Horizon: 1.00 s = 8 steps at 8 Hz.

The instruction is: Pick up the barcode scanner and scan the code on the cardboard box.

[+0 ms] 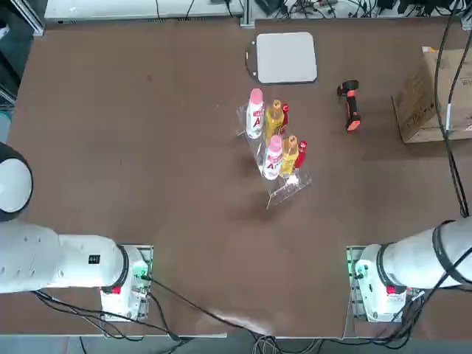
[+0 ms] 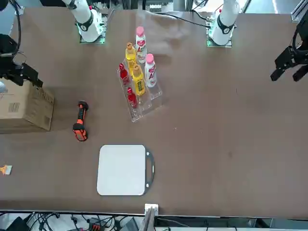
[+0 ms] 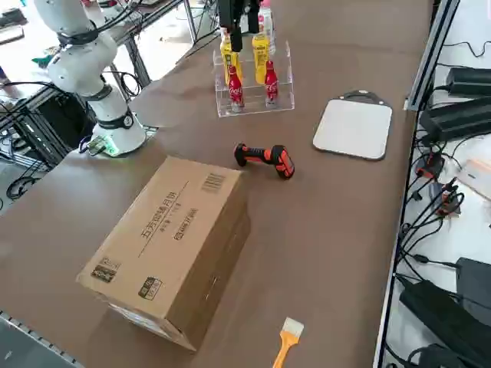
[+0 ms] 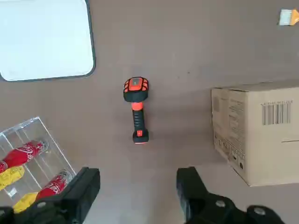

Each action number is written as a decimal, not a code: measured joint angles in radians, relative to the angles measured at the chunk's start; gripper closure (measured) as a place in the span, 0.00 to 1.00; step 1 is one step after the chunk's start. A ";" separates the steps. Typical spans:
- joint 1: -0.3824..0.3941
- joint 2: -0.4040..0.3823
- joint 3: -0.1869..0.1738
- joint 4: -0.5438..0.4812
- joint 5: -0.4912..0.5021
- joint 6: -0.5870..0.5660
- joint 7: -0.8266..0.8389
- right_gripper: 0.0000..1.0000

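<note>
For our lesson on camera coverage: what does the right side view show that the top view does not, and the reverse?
Only the right side view shows the cardboard box whole with its printed barcode, plus a small brush beside it. Only the top view shows the parked left arm and the entire table. Both show the barcode scanner lying untouched, the grey pad and the bottle rack. Only the right side view shows the right tool clearly.

Right arm's up in the air with the wrist pointing straight down at the bench. The right gripper [image 4: 135,191] hangs high, jaws spread wide apart, and there's nothing between them.
</note>
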 joint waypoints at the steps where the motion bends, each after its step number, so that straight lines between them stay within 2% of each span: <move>1: 0.000 0.004 0.000 0.000 0.000 0.000 0.000 0.00; 6: 0.001 0.045 0.001 -0.012 0.000 -0.003 -0.010 0.00; 8: 0.032 0.084 0.003 -0.067 0.003 0.077 -0.017 0.00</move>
